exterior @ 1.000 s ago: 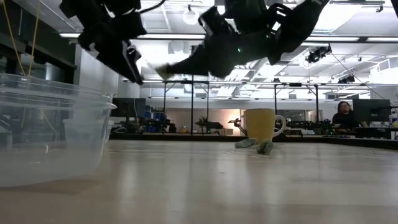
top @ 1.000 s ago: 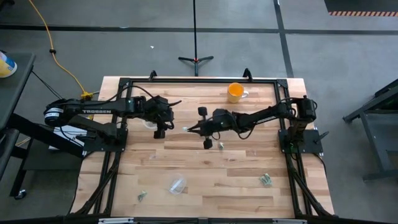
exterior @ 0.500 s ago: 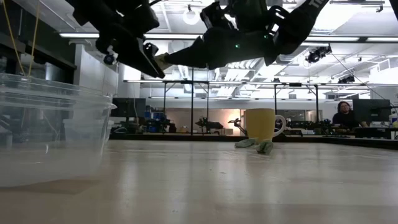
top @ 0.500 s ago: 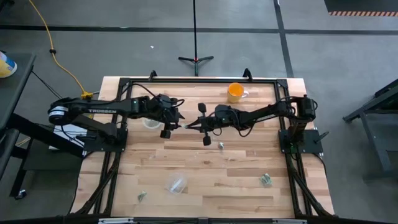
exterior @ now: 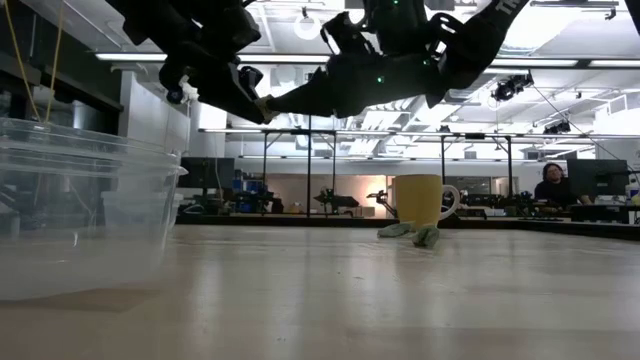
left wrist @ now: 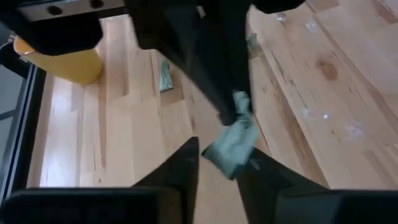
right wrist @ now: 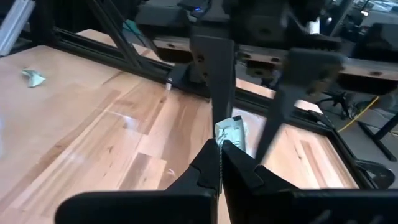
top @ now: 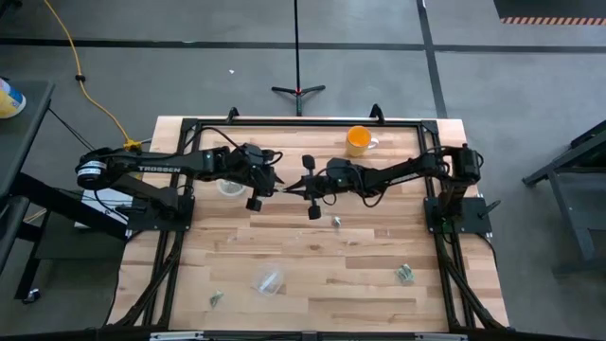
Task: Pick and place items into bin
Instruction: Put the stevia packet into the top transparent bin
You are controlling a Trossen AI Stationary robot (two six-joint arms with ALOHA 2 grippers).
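Observation:
Both grippers meet in mid-air over the table's middle. My right gripper (right wrist: pixel 221 151) is shut on one small silvery grey-green piece (left wrist: pixel 233 142). My left gripper (left wrist: pixel 217 163) is open, its two fingers standing on either side of that piece; whether they touch it, I cannot tell. In the high view the two grippers face each other, left (top: pixel 265 188) and right (top: pixel 284 190). Other pieces lie flat on the wood: one near the middle (top: pixel 336 221), one toward the near right (top: pixel 405 275), one near the near left corner (top: pixel 216 297). My right gripper pinches the piece by its upper edge (left wrist: pixel 241 104) between its two shut fingers, coming level from the table's right. The piece is lifted clear of the table and hangs off the fingertips (right wrist: pixel 219 147), between the left gripper's fingers.
An orange mug (top: pixel 358 140) stands near the far edge. A clear plastic bin (exterior: pixel 80 210) sits near the near edge, left of centre (top: pixel 270 280). A clear round thing (top: pixel 227 187) lies partly under the left arm. A black frame (top: pixel 303 123) rings the table.
My left gripper has moved toward the table's right and slightly toward the far edge, up to the right gripper, until its open fingers stand around the held piece. The right gripper has kept hold of the piece and shifted slightly toward the far edge.

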